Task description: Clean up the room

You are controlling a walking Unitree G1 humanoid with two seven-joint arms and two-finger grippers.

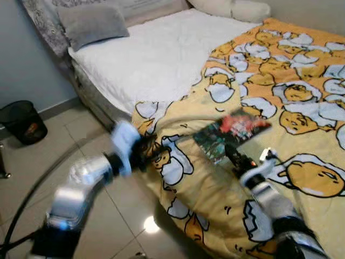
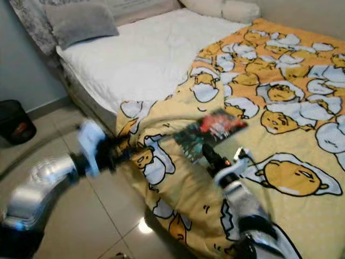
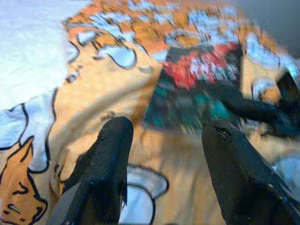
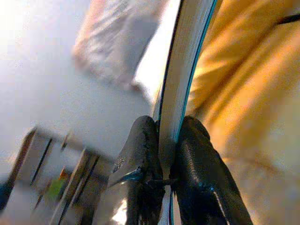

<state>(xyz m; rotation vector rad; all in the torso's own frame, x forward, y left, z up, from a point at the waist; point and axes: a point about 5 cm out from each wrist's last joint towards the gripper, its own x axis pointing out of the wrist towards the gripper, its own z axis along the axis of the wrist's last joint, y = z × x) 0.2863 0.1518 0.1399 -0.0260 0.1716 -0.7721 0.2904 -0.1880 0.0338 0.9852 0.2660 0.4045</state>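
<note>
Two black fingers (image 4: 140,154) of the right gripper (image 4: 165,140) are seen clamped on the lower edge of a book (image 1: 230,133), its page block pinched between them in the right wrist view; the book, with a red and teal cover, is held just above the yellow duvet (image 1: 302,97) printed with egg characters, with the gripper below its near edge in the head views; the left gripper (image 3: 164,136) is held with its jaws wide apart and nothing between them, its fingertips (image 3: 115,133) hovering over the duvet's hanging edge; in the left wrist view the book and the right gripper's fingers are seen ahead of the open jaws, beyond the fingertips; the left arm is blurred in the head views, its gripper placed at the duvet's edge near the bed's side; behind the book, a white mattress cover (image 1: 156,54) is laid bare where the duvet is pulled back; a grey pillow (image 1: 91,22) rests at the head of the bed, and a cream pillow (image 1: 232,8) lies further along; a black waste bin (image 1: 22,121) stands on the tiled floor (image 1: 48,162), well apart from both grippers, by the wall.
</note>
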